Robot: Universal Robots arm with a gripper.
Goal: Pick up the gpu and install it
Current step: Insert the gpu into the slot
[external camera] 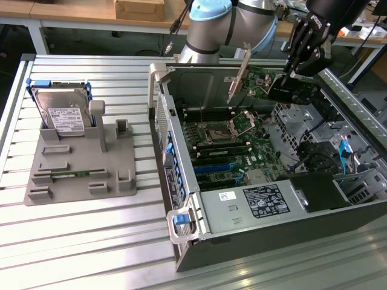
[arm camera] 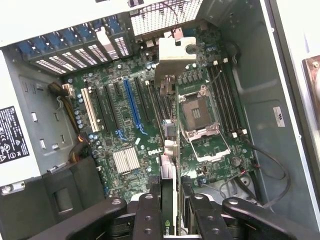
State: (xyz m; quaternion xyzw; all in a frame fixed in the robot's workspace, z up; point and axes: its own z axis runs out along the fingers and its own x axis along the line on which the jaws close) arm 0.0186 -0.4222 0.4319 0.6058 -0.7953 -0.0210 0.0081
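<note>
— While the arm hangs over the open case [external camera: 242, 241], what has the gripper [external camera: 291, 71] got?
— I see it pinching the gpu [external camera: 266, 84] at its black end. The gpu is tilted in the air above the motherboard [external camera: 233, 142], apart from it, its silver bracket [external camera: 239, 71] toward the exterior view's left.
</note>
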